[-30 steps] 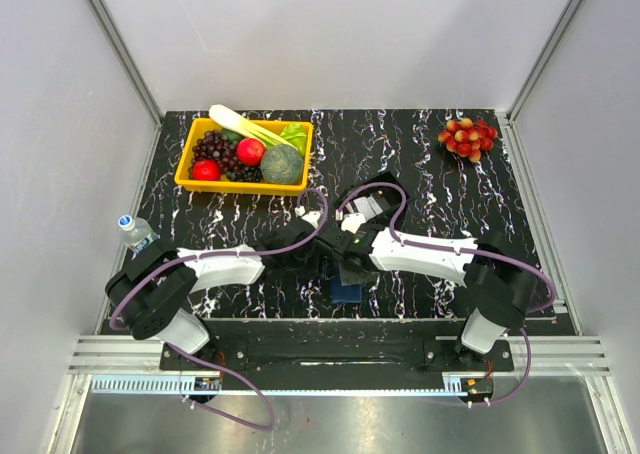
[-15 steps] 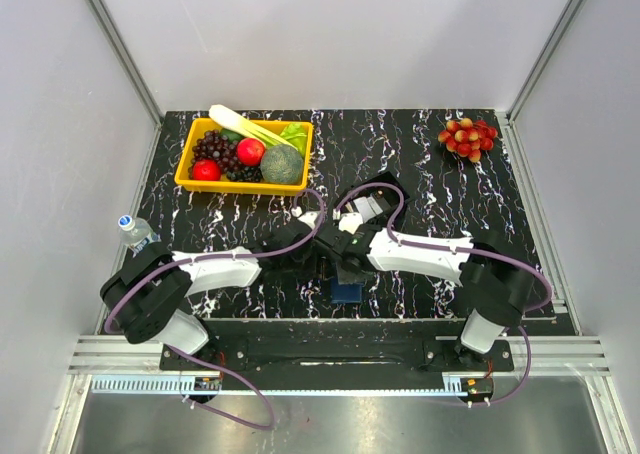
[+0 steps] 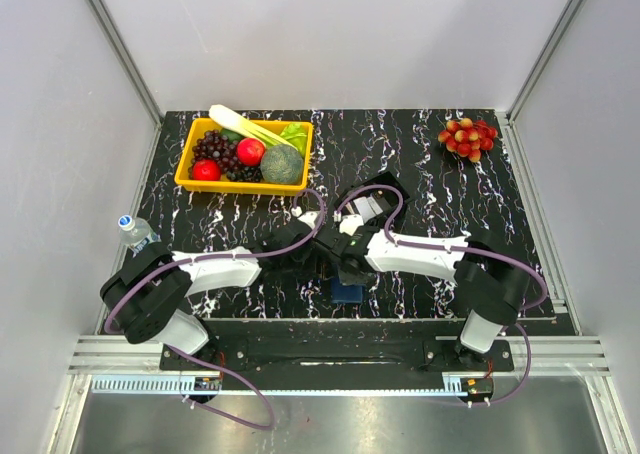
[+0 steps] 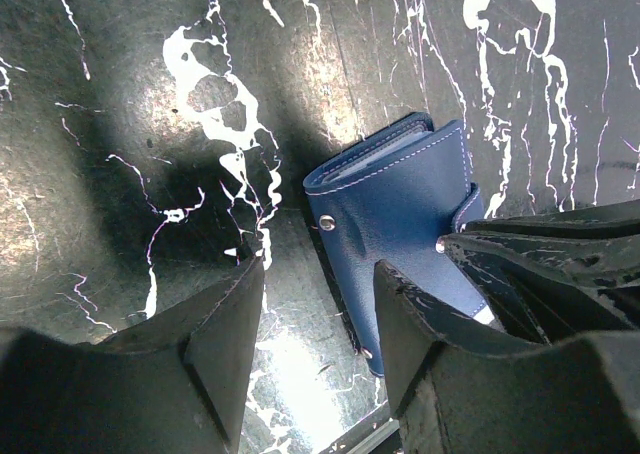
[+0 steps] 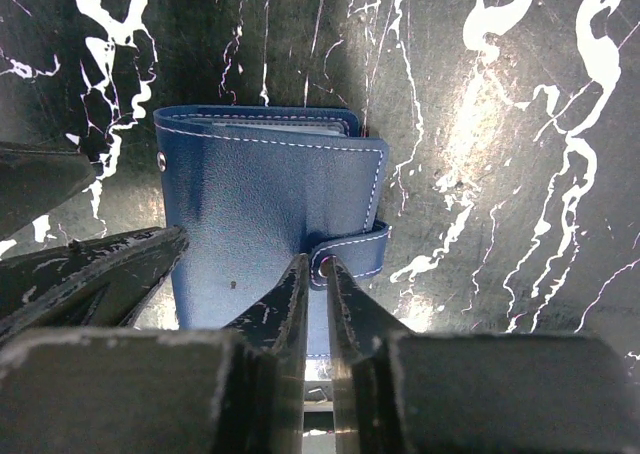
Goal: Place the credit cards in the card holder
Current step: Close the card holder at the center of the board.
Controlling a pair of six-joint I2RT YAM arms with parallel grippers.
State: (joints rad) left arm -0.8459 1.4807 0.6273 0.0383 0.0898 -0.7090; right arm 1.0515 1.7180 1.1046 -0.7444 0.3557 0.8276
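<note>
- One blue card holder, folded, at the table's 6 o'clock; credit cards edge-on inside, count unclear.
- Left gripper: open over its edge, empty.
- Right gripper: nearly closed on its strap.
- Black marbled table, white walls.

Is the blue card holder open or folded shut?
Folded shut: card holder shows only its outer cover, strap wrapped around the edge. Snap fastened: cannot tell.

- card holder lies flat on the table, near edge, roughly mid-width
- left gripper is just left of it, right gripper right over it, at the strap tab
- fruit tray sits back left
- loose fruit bunch is in the back right corner
- bottle is at the table's left edge
</note>
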